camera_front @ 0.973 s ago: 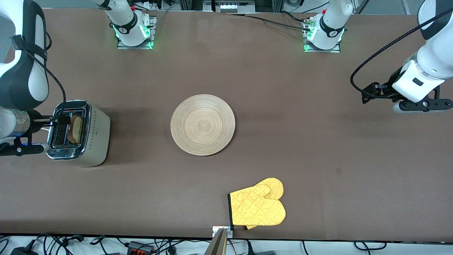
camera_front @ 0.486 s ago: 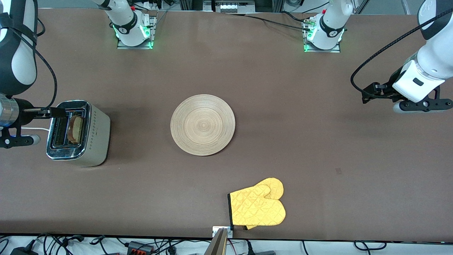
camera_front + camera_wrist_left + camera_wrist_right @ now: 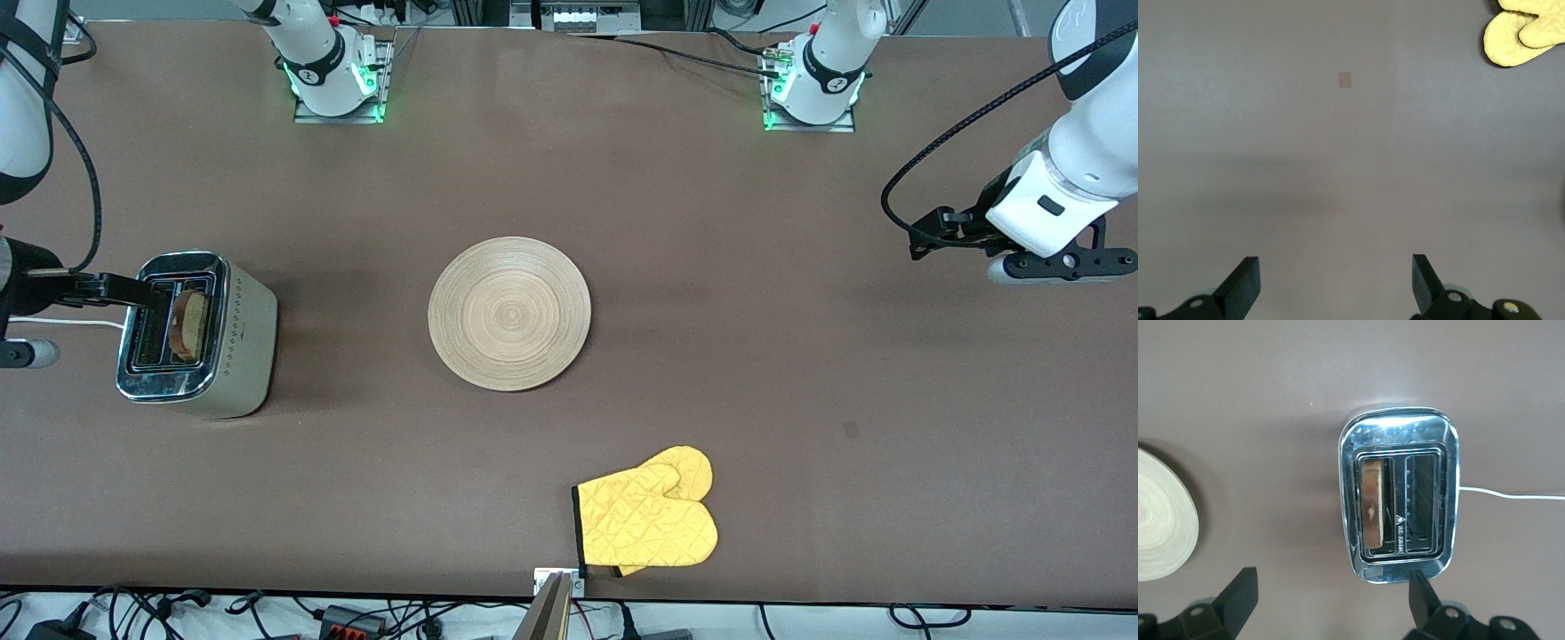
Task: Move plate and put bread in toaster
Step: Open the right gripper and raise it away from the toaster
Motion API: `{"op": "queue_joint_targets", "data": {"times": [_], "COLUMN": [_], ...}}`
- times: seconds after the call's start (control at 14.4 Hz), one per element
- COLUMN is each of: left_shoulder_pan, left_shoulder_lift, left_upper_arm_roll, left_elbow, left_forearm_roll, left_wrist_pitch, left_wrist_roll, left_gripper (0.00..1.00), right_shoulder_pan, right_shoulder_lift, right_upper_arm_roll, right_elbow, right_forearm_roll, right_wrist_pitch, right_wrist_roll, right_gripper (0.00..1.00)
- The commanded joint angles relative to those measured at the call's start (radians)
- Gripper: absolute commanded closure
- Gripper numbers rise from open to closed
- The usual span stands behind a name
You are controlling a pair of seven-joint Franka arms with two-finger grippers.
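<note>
At left edge of the front view, the right gripper (image 3: 133, 293) has drawn back off the toaster (image 3: 197, 333); the bread (image 3: 189, 322) sits in its slot, so insertion looks done. Plate (image 3: 508, 313) lies mid-frame. Left gripper (image 3: 1062, 265) waits at right.

Left wrist view: fingers (image 3: 1241, 288) spread, empty.

Right wrist view: fingers (image 3: 1238, 597) wide apart, empty, above the toaster.

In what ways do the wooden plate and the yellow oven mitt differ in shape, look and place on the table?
The plate is round, light tan and ringed with fine grooves; the oven mitt is yellow, quilted and lobed, with a dark cuff edge. The plate is wider than the mitt. The plate lies farther from the front camera, mid-table; the mitt lies close to the table edge nearest that camera. Both lie flat, with nothing on them and no hand touching them.
</note>
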Motion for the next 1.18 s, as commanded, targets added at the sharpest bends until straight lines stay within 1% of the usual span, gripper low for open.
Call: {"op": "queue_joint_targets", "data": {"times": [0.0,0.07,0.14,0.21,0.28,0.49,0.63,0.69,0.83,0.9,1.11], "left_shoulder_pan": [0.001,0.001,0.001,0.001,0.001,0.001,0.001,0.001,0.001,0.001,0.001], "left_shoulder_lift": [-0.021,-0.020,-0.021,-0.021,-0.020,-0.021,-0.020,-0.021,-0.020,-0.020,-0.021], "left_upper_arm_roll": [0.002,0.002,0.002,0.002,0.002,0.002,0.002,0.002,0.002,0.002,0.002], "left_elbow": [-0.013,-0.013,-0.013,-0.013,-0.013,-0.013,-0.013,-0.013,-0.013,-0.013,-0.013], "left_forearm_roll": [-0.008,-0.008,-0.008,-0.008,-0.008,-0.008,-0.008,-0.010,-0.010,-0.010,-0.010], "left_wrist_pitch": [0.005,0.005,0.005,0.004,0.004,0.004,0.004,0.004,0.002,0.002,0.002], "left_wrist_roll": [0.003,0.003,0.003,0.003,0.003,0.002,0.002,0.002,0.002,0.002,0.003], "left_gripper": [0.00,0.00,0.00,0.00,0.00,0.00,0.00,0.00,0.00,0.00,0.00], "right_shoulder_pan": [-0.033,-0.055,-0.102,-0.157,-0.170,-0.161,-0.161,-0.159,-0.147,-0.142,-0.145], "right_shoulder_lift": [-0.037,-0.059,-0.095,-0.129,-0.140,-0.149,-0.160,-0.181,-0.244,-0.290,-0.434], "right_upper_arm_roll": [0.008,0.027,0.075,0.147,0.165,0.163,0.165,0.165,0.169,0.169,0.169], "right_elbow": [-0.015,-0.049,-0.099,-0.147,-0.163,-0.169,-0.173,-0.210,-0.303,-0.381,-0.613], "right_forearm_roll": [0.017,0.015,0.012,0.011,0.009,0.008,0.003,-0.008,-0.037,-0.038,-0.040], "right_wrist_pitch": [0.054,0.089,0.142,0.207,0.220,0.206,0.151,0.158,0.193,0.218,0.348], "right_wrist_roll": [0.019,0.018,0.016,0.013,0.015,0.022,0.027,0.028,0.028,0.028,0.028], "right_gripper": [0.00,0.00,0.00,0.00,0.00,0.00,0.00,0.00,0.00,0.00,0.00]}}
